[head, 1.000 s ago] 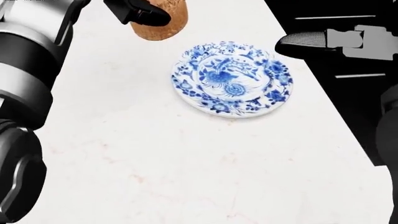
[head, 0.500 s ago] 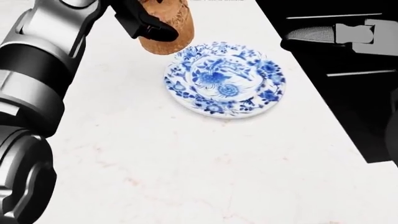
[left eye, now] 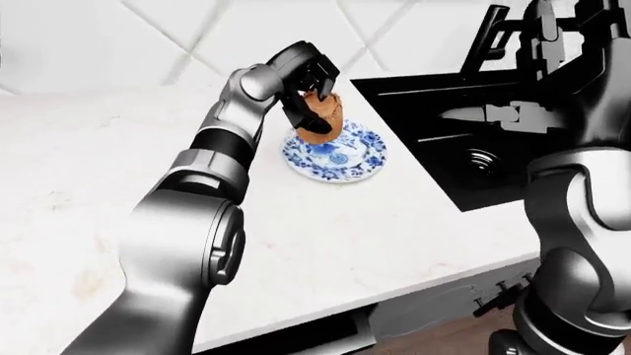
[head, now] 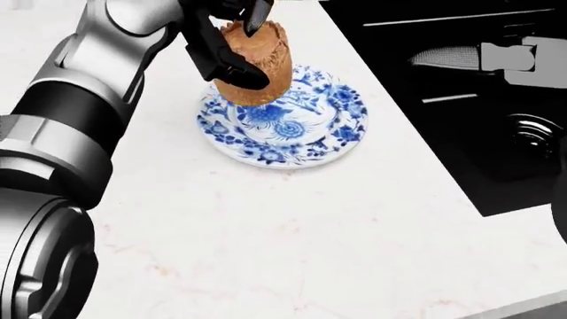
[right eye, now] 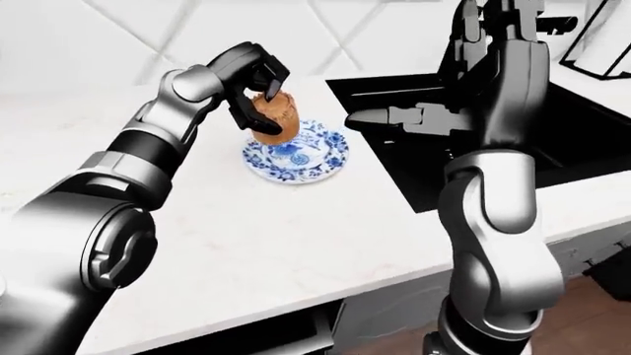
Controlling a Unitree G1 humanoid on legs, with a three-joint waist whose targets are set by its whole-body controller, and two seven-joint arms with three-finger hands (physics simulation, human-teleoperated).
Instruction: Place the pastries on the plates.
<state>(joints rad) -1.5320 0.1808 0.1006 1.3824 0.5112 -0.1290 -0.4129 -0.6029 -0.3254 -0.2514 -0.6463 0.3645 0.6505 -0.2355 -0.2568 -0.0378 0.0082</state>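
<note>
A brown, ridged pastry (head: 261, 66) is held in my left hand (head: 237, 41), whose dark fingers close round its top and side. It hangs tilted over the upper-left part of a blue-and-white patterned plate (head: 306, 136) on the white counter. I cannot tell whether the pastry's base touches the plate. My right hand (head: 460, 56) hovers flat over the black sink at the right of the head view, fingers stretched out and holding nothing. The right-eye view shows the same right hand (right eye: 390, 118) well to the right of the plate.
A black sink basin (head: 460, 139) with a round drain (head: 532, 129) fills the right of the head view, close to the plate. The white marble counter (head: 266, 226) runs down to its edge at the bottom right. A tiled wall (left eye: 148, 37) rises behind it.
My left hand has carried the pastry down and right, from beyond the plate's upper-left rim to over the plate. The head view has shifted, so more of the sink shows. The right hand stays level.
</note>
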